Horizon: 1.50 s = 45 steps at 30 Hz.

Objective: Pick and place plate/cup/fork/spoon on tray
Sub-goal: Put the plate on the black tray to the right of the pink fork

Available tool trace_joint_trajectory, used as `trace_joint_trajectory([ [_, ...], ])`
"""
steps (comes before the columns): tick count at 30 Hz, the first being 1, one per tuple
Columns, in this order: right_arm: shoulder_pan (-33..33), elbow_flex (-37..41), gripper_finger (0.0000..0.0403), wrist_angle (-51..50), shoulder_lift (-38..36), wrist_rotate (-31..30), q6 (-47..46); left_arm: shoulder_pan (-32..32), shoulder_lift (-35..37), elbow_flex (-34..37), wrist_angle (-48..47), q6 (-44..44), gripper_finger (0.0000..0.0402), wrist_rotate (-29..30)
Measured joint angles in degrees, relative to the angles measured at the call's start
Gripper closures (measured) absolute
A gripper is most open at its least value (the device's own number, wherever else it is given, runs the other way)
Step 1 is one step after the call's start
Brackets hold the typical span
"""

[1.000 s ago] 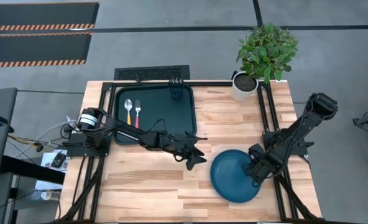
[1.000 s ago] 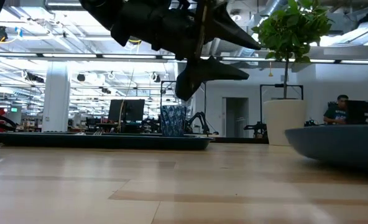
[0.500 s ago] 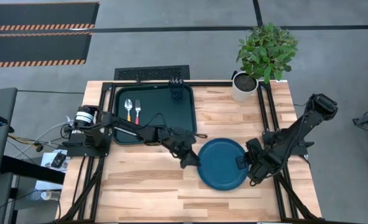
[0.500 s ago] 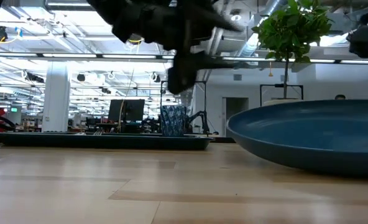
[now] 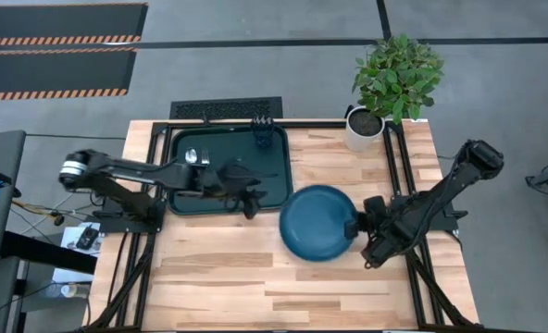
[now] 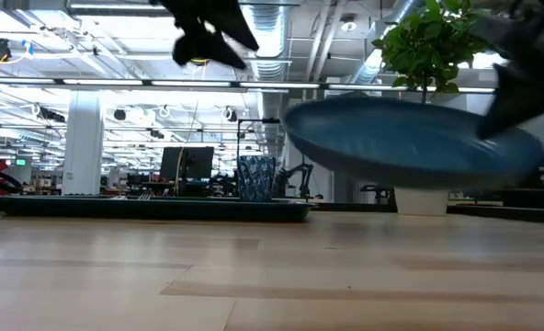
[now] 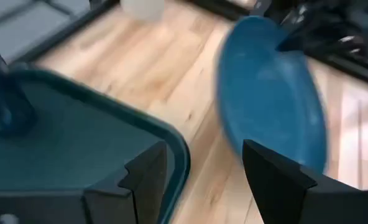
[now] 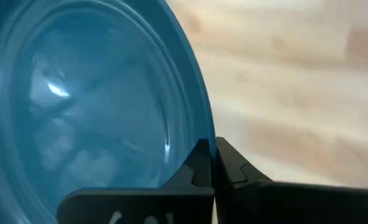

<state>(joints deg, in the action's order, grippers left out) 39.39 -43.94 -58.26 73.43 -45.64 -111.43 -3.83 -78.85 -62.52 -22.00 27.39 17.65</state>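
High view: right gripper [image 5: 356, 228] clamps the rim of the plate [image 5: 316, 222], held clear of the table [image 5: 348, 166], just beside the tray [image 5: 279, 157].
Count: one plate, one cup [image 5: 261, 138] on tray. Left gripper [image 5: 248, 207] spread and empty over the tray's near edge.

One plate [image 5: 317, 222], one cup [image 5: 262, 136], one tray [image 5: 274, 166], one potted plant [image 5: 394, 79], and two grippers: left [image 5: 249, 202], right [image 5: 355, 228].
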Motion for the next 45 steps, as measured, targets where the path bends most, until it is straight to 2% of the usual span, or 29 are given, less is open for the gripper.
trace_joint_trajectory([
  [2, -1.66, -0.01, 0.0400, 1.40, 0.00, -4.63, 1.49, -1.61, 2.12, 0.01, 0.08, -1.60, 0.0206, 2.98],
  [5, -4.90, -0.54, 0.0400, 4.01, 0.00, -7.21, 7.05, -4.29, 5.67, 2.57, 3.96, -3.85, 0.0206, 7.18],
  [10, -9.69, -2.18, 0.0399, 11.73, 0.00, -11.07, 21.36, -8.12, 11.03, 15.38, 22.17, -7.43, 0.0206, 7.64],
  [14, -12.77, -3.60, 0.0399, 17.61, -0.02, -11.67, 33.47, -8.06, 13.40, 26.11, 39.33, -7.66, 0.0206, 8.59],
  [18, -15.15, -4.39, 0.0399, 22.36, -0.04, -11.72, 41.18, -7.75, 13.66, 31.65, 49.13, -6.44, 0.0206, 8.13],
  [29, -19.78, -4.46, 0.0398, 34.06, -0.04, -12.66, 55.89, -7.73, 13.21, 32.85, 49.96, -1.86, 0.0206, 6.62],
  [34, -20.76, -4.46, 0.0398, 38.03, -0.04, -12.66, 58.73, -7.45, 13.18, 32.85, 48.31, 0.21, 0.0209, 7.33],
  [38, -21.21, -4.48, 0.0398, 41.33, -0.04, -12.99, 62.59, -6.34, 13.16, 32.85, 44.87, 3.23, 0.0233, 7.60],
  [45, -21.61, -4.48, 0.0398, 42.26, -0.04, -13.03, 63.90, -5.47, 13.12, 32.85, 43.86, 4.81, 0.0307, 8.12],
])
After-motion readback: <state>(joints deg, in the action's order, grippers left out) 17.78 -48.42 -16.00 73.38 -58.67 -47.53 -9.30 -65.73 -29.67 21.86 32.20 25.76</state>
